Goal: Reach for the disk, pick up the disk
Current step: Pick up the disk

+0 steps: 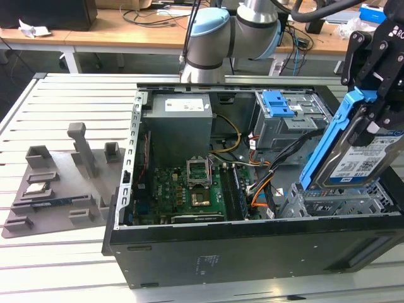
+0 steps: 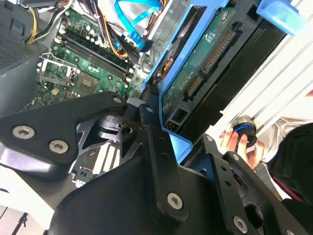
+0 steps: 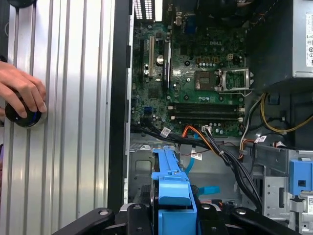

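1. Gripper (image 1: 372, 120) is clamped on the disk (image 1: 360, 161), holding it tilted up above the drive bay at the exterior view's right end of the open computer case (image 1: 252, 252); in the second wrist view its black fingers (image 2: 151, 132) press the blue rail.
2. Disk itself: silver body, blue-and-white label, blue plastic side rails (image 3: 172, 181).
3. Case lies on a pale slatted table (image 1: 63, 101), motherboard (image 3: 195, 78) exposed.
4. Grey fixture tray (image 1: 57, 189) sits on the slats, off to the exterior view's left.
5. A person's hand (image 3: 22, 93) rests on a dark round knob (image 3: 22, 117) on the slats.
6. Wooden desks with cables run behind.
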`<state>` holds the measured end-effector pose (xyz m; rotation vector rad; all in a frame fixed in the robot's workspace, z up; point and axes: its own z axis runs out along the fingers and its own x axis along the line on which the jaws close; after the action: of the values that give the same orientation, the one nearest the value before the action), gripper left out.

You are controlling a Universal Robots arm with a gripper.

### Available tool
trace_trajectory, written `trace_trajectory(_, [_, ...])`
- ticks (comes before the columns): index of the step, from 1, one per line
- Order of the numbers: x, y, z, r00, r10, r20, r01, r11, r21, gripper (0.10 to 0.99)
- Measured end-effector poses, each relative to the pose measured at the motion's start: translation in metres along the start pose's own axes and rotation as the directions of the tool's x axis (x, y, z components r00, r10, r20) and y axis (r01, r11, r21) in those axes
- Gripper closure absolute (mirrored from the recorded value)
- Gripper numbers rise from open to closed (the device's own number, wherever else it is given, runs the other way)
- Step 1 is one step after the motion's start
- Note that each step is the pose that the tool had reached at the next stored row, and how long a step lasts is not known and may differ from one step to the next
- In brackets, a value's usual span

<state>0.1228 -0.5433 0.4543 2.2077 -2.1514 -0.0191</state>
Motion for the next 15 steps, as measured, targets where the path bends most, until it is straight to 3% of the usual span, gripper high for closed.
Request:
trace_trajectory(9, [-0.0018,-0.0127,0.0000,1.0000,0.000,-0.0001,0.000,1.0000,-0.001,0.714])
trace_trajectory(15, [-0.0024,-0.0147,0.0027,1.0000,0.000,-0.0002,0.000,1.0000,-0.002,0.714])
